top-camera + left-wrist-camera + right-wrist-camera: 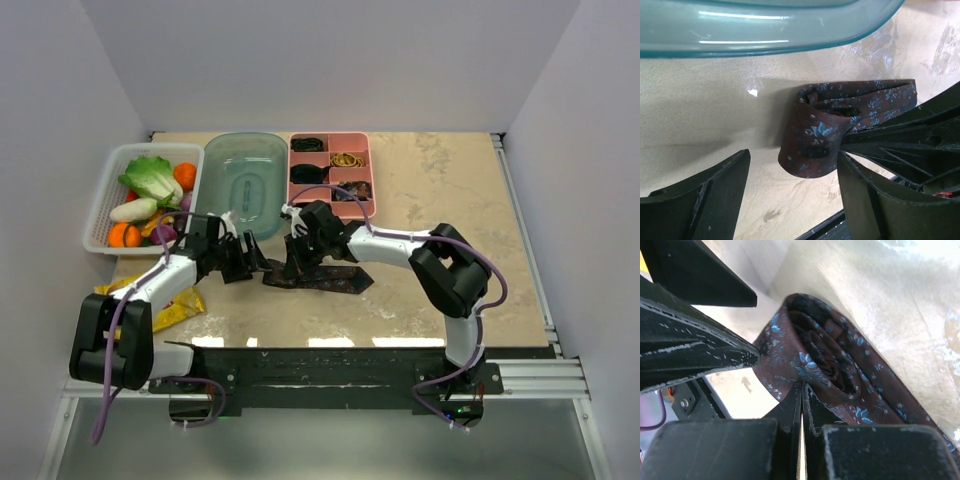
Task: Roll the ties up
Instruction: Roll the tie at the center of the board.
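A maroon tie (335, 280) with small blue flowers lies mid-worktop (450, 200), its left end coiled into a loose roll, the remainder stretching flat rightward.

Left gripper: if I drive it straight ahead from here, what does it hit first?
Most likely the rolled end of the maroon tie, which sits just ahead between the fingers of the open left gripper. The teal tub lies beyond it; depth is hard to judge.

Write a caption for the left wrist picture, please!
The open left gripper frames a partly rolled maroon flowered tie on the table, near a teal tub.
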Motion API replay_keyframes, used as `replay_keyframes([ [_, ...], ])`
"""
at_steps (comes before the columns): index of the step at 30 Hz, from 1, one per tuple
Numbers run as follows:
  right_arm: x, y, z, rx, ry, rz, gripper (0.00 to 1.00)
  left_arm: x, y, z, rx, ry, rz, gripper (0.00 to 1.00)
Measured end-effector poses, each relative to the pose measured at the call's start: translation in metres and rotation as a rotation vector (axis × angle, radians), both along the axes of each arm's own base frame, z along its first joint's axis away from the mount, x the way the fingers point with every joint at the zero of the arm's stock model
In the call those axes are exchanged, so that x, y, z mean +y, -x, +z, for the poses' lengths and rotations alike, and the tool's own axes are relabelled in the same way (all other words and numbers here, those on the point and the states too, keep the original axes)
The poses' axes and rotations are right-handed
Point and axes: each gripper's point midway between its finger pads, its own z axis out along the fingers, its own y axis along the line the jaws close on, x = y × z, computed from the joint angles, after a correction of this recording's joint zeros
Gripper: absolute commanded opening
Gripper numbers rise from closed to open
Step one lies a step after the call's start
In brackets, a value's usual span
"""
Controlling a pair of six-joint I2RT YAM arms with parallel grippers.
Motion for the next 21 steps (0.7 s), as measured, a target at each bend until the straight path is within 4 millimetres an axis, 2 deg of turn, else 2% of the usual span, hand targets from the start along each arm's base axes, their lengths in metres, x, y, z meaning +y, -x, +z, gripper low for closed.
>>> replay_keyframes([
  [10, -0.003, -0.001, -0.006, -0.009, 0.005, 0.003, 0.00, -0.005, -0.002, -0.011, 0.001, 0.025, -0.026, 0.71],
  [21, -0.008, -0.006, -0.009, 0.009, 0.000, 0.003, 0.00, -0.014, -0.006, -0.019, -0.046, 0.089, -0.050, 0.64],
])
